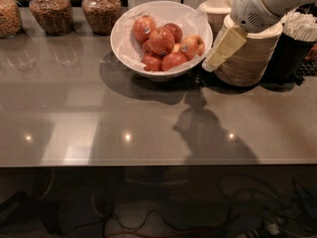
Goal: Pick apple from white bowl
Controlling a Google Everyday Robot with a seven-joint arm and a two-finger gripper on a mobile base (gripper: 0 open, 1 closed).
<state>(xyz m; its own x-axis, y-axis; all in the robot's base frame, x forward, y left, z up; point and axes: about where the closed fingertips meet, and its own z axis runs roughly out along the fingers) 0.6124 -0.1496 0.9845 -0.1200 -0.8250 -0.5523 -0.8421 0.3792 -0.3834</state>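
A large glossy white bowl (124, 38) lined with crinkled white paper stands at the back middle of the grey counter. It holds several red apples (162, 40). My gripper (224, 49), with cream-coloured fingers, hangs from the white arm at the upper right. It is just right of the bowl's rim and above the counter, in front of the beige stacked bowls. It holds nothing that I can see.
A tall stack of beige disposable bowls (252, 58) stands right of the white bowl, with a second stack (218, 1) behind. A dark cup of white utensils (297, 38) is at the far right. Three glass jars (47, 11) line the back left.
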